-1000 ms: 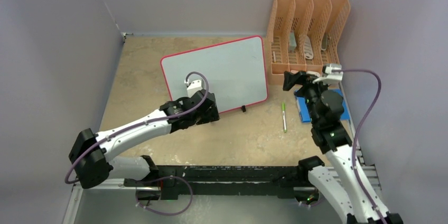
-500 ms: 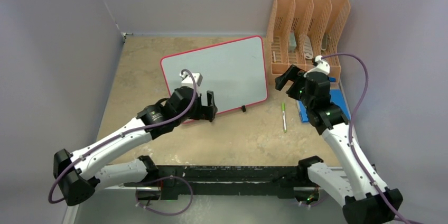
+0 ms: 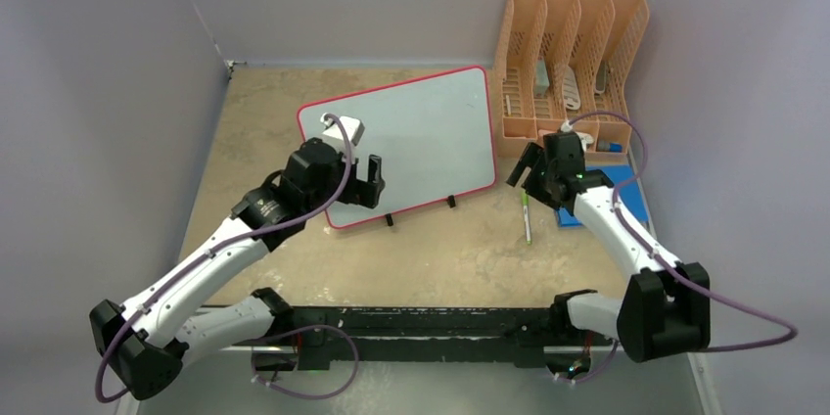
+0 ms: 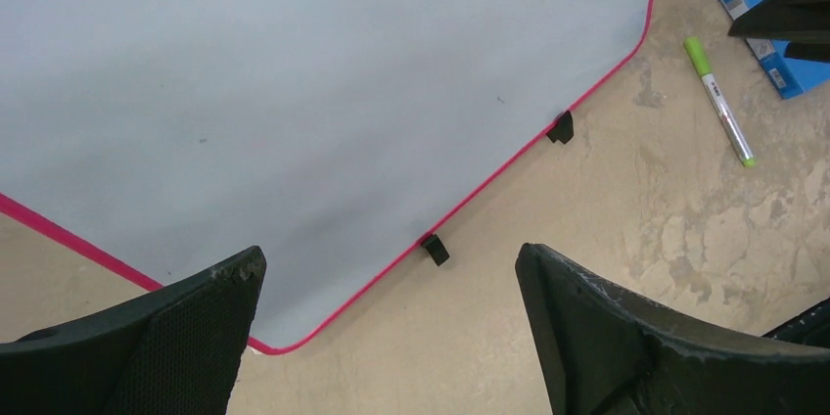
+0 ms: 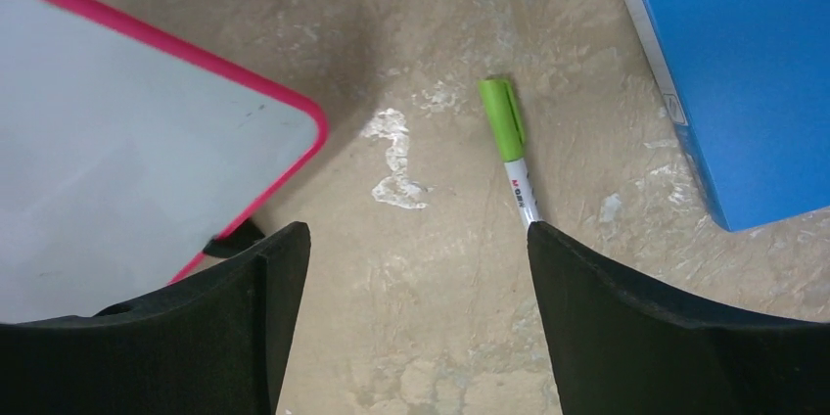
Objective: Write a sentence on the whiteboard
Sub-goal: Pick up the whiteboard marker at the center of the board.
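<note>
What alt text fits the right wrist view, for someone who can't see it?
A green-capped marker lies loose on the tan table, just ahead of the open right gripper. The corner of a whiteboard with a red rim, blank where visible, sits at left. A flat blue rectangle is at upper right.

The whiteboard [image 3: 421, 131] stands askew on the tan surface [image 3: 440, 253], with the left hand [image 3: 369, 183] over its near-left corner. Just off the whiteboard's right edge is the right hand [image 3: 522, 169], beside a green-capped marker [image 3: 526, 216].
</note>
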`<control>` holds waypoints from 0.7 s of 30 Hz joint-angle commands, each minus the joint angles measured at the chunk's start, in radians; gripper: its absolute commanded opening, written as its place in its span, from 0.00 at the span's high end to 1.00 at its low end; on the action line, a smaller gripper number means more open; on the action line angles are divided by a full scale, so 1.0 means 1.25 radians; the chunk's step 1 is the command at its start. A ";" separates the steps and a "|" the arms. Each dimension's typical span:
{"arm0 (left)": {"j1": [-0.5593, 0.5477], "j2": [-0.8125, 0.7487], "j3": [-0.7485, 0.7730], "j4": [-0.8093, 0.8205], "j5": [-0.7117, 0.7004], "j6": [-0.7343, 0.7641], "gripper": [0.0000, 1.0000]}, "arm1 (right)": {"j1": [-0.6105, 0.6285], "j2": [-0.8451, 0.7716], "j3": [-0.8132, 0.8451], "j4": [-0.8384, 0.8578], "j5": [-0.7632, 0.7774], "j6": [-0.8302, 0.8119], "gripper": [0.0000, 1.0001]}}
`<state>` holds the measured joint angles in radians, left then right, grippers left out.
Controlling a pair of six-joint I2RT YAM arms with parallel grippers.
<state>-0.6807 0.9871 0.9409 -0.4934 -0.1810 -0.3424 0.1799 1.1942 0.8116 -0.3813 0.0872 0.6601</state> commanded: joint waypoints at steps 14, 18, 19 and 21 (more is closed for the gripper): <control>0.034 -0.193 -0.117 0.224 0.123 0.081 0.01 | -0.015 0.156 -0.042 -0.029 0.054 0.085 0.42; 0.042 -0.192 -0.116 0.221 0.137 0.081 0.01 | -0.014 0.160 -0.047 -0.027 0.080 0.096 0.44; 0.044 -0.193 -0.117 0.219 0.139 0.081 0.01 | -0.015 0.166 -0.049 -0.026 0.081 0.094 0.44; 0.045 -0.194 -0.116 0.220 0.141 0.084 0.01 | -0.015 0.181 -0.052 -0.023 0.074 0.092 0.47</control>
<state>-0.6346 0.7563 0.7959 -0.2710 -0.0326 -0.2646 0.1646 1.4036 0.7578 -0.3992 0.1452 0.7502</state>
